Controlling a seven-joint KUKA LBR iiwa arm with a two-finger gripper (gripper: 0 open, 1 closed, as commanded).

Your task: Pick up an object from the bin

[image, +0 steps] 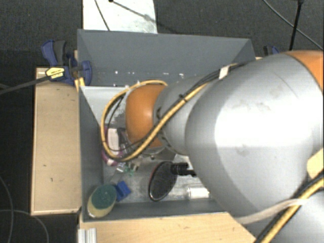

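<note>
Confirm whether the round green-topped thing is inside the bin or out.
Inside: the round green-topped thing lies in the lower-left corner of the bin.

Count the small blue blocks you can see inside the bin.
1: a blue block near the bin's lower-left corner, beside the round green disc. The arm covers much of it, so others may be hidden.

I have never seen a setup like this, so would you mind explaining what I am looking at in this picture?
One camera looks down into a grey metal bin from above. The big silver shape coming in from the right is a robot arm; the orange cover and cables belong to its wrist. On the bin floor lie a round green-and-yellow pad, a small blue piece, a black oval object and a clear item. The wrist hides what is under it, so I cannot tell whether anything is held.
</note>
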